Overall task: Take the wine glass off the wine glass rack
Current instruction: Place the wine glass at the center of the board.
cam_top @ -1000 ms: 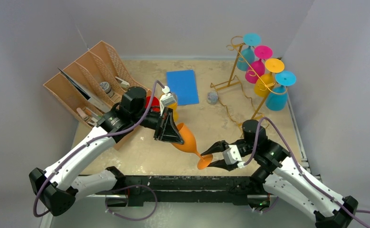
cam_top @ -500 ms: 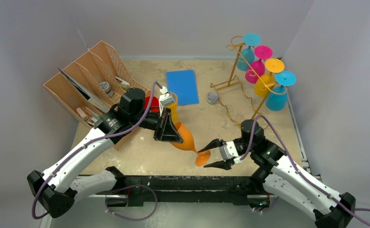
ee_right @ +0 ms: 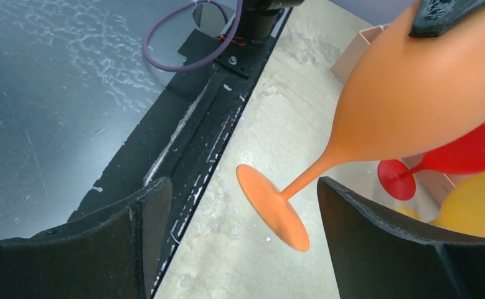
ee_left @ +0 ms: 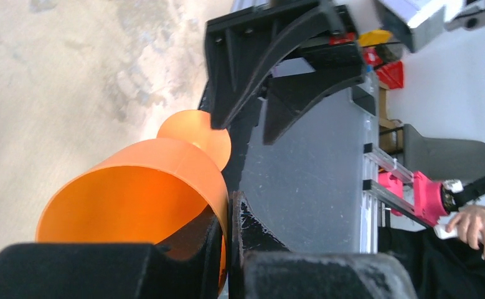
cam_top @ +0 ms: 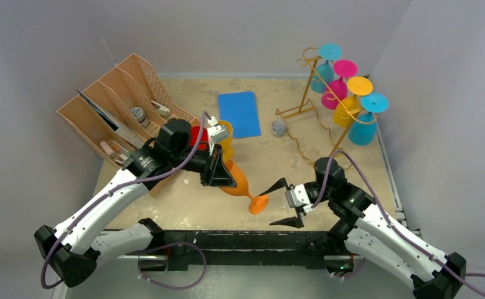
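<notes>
My left gripper point(cam_top: 222, 175) is shut on the rim of an orange wine glass point(cam_top: 240, 184); in the left wrist view its fingers pinch the bowl's wall point(ee_left: 165, 187). The glass is tilted, foot point(cam_top: 258, 204) toward the table's near edge. My right gripper point(cam_top: 282, 204) is open, its jaws wide apart just right of the foot, not touching it; the right wrist view shows the foot point(ee_right: 272, 207) between the jaws. The gold wire wine glass rack point(cam_top: 317, 106) stands at the back right with several coloured glasses hanging upside down.
A brown slotted organizer tray point(cam_top: 118, 106) stands at the back left. A red glass point(cam_top: 197, 134) and a yellow one point(cam_top: 225, 138) sit behind my left gripper. A blue sheet point(cam_top: 240, 113) and a small grey object point(cam_top: 279, 128) lie mid-table.
My right gripper has opened off the orange glass's foot. My left gripper has drawn the glass slightly left.
</notes>
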Controlling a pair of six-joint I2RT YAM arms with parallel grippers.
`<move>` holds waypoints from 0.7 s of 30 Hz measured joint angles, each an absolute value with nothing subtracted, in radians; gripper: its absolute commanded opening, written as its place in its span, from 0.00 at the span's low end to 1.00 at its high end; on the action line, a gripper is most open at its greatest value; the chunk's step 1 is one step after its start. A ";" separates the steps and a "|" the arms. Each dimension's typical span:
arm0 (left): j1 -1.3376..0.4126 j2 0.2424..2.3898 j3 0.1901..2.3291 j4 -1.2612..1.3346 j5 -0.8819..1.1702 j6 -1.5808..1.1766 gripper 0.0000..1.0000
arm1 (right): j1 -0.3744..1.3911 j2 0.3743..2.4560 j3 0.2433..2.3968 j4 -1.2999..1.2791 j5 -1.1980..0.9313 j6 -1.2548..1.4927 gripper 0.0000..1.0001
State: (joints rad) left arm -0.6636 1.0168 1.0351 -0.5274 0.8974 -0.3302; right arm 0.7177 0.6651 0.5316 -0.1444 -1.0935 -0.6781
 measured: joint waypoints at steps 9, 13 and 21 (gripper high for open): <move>-0.664 1.042 1.042 -0.729 0.605 -0.276 0.00 | 0.718 0.623 0.457 -0.075 -0.945 -0.533 0.99; -0.664 1.080 1.045 -0.784 0.434 -0.272 0.00 | 0.718 0.599 0.395 0.010 -0.793 -0.368 0.99; -0.680 1.093 1.045 -0.764 0.090 -0.287 0.00 | 0.717 0.581 0.414 -0.020 -0.366 0.030 0.99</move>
